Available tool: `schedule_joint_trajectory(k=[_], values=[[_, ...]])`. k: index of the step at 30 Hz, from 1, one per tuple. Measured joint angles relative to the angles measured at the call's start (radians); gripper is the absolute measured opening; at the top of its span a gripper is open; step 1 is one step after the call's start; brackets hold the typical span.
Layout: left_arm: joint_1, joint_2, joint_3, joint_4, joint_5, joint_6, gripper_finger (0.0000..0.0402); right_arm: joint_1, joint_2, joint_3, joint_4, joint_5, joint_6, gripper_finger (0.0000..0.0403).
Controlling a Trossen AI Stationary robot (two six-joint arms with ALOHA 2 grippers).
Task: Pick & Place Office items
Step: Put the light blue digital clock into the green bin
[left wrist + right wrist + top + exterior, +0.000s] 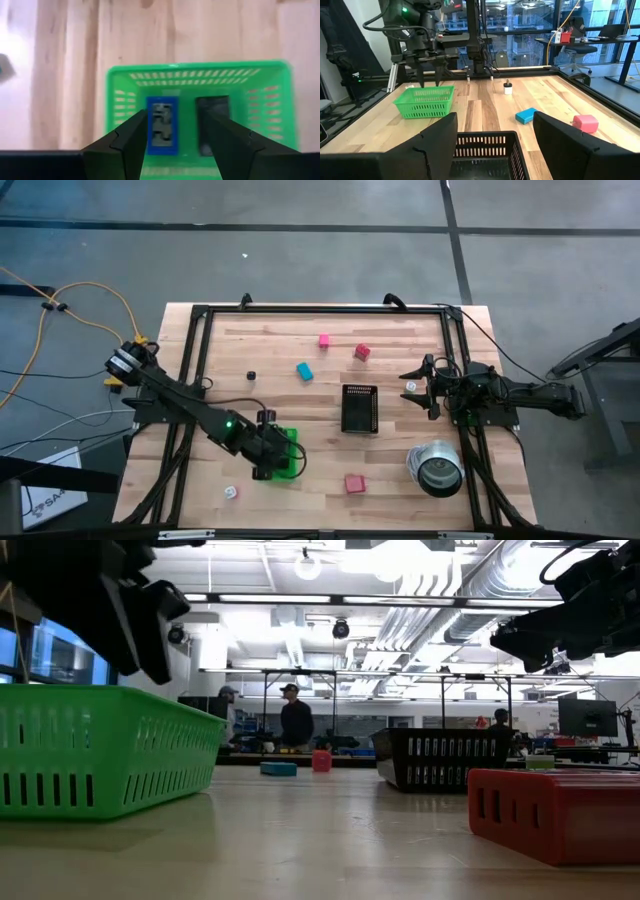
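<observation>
Left gripper (pixel 172 145) over the green tray (pixel 290 460), empty and ready for the next piece.

We hang straight above the tray, fingers parted a moderate gap, nothing between them; a blue item (pixel 161 125) and a black item (pixel 212 120) lie in the tray below. Loose pieces sit well apart across the table: pink (pixel 324 339), red (pixel 361 352) and light blue (pixel 304 370) toward the far edge. The right gripper (pixel 415 386), spread wide and empty beside the black tray (pixel 359 408), looks nearer those three, we'd judge.
</observation>
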Motion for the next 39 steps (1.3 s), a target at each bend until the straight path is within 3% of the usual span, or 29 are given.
schedule_joint_trajectory(k=[6, 12, 21, 30, 39], values=[[0.086, -0.061, 0.0, 0.001, 0.014, 0.224, 0.0188, 0.0, 0.0, 0.0, 0.0, 0.0, 0.0, 0.0248], [0.235, -0.116, 0.0, 0.001, 0.04, 0.558, 0.0188, 0.0, 0.0, 0.0, 0.0, 0.0, 0.0, 0.0248], [0.538, -0.122, 0.0, 0.073, 0.293, 0.978, 0.0188, 0.0, 0.0, 0.0, 0.0, 0.0, 0.0, 0.0248], [0.798, -0.087, 0.0, 0.106, 0.465, 1.177, 0.0188, 0.0, 0.0, 0.0, 0.0, 0.0, 0.0, 0.0248], [0.865, 0.062, 0.016, 0.239, 0.578, 1.281, 0.0188, 0.0, 0.0, 0.0, 0.0, 0.0, 0.0, 0.0248]])
